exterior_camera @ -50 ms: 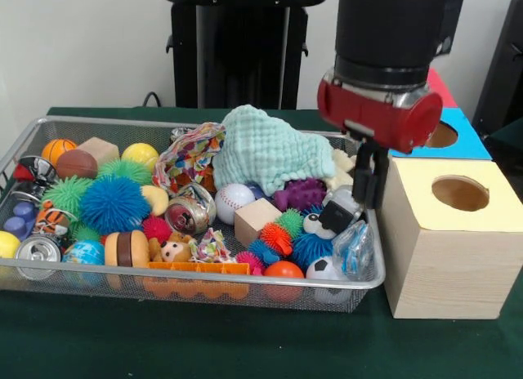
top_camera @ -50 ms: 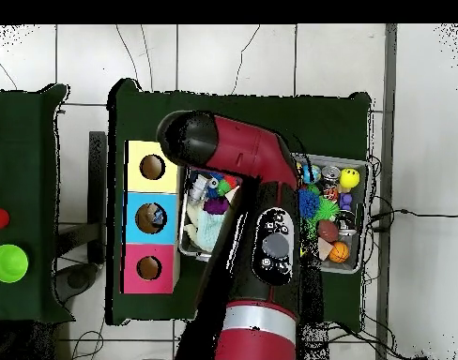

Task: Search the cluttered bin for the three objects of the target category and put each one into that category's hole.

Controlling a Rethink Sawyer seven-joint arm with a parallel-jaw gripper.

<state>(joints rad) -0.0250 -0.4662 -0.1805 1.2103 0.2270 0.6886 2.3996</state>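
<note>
My gripper (exterior_camera @ -50 ms: pixel 368 198) hangs low over the right end of the wire bin (exterior_camera @ -50 ms: pixel 204 283), beside the wooden box. Just left of it lies a small black and white toy (exterior_camera @ -50 ms: pixel 337 212); whether the gripper touches it is unclear. The bin holds a baseball (exterior_camera @ -50 ms: pixel 234 201), a soccer ball (exterior_camera @ -50 ms: pixel 325 269), a basketball (exterior_camera @ -50 ms: pixel 57 149), crushed cans (exterior_camera @ -50 ms: pixel 189 209), wooden blocks (exterior_camera @ -50 ms: pixel 257 220), spiky balls (exterior_camera @ -50 ms: pixel 113 203) and a green cloth (exterior_camera @ -50 ms: pixel 270 150). In the overhead view the arm (top_camera @ -50 ms: pixel 240 164) covers the gripper and much of the bin (top_camera @ -50 ms: pixel 357 251).
Three boxes with round holes stand right of the bin: yellow-topped (exterior_camera @ -50 ms: pixel 460 193), blue-topped (exterior_camera @ -50 ms: pixel 442 135) and a red one (exterior_camera @ -50 ms: pixel 442 86) behind. From above they form a column: yellow (top_camera @ -50 ms: pixel 152 167), blue (top_camera @ -50 ms: pixel 152 217), pink (top_camera @ -50 ms: pixel 149 268). A clear plastic bag (exterior_camera @ -50 ms: pixel 355 248) lies in the bin's near right corner.
</note>
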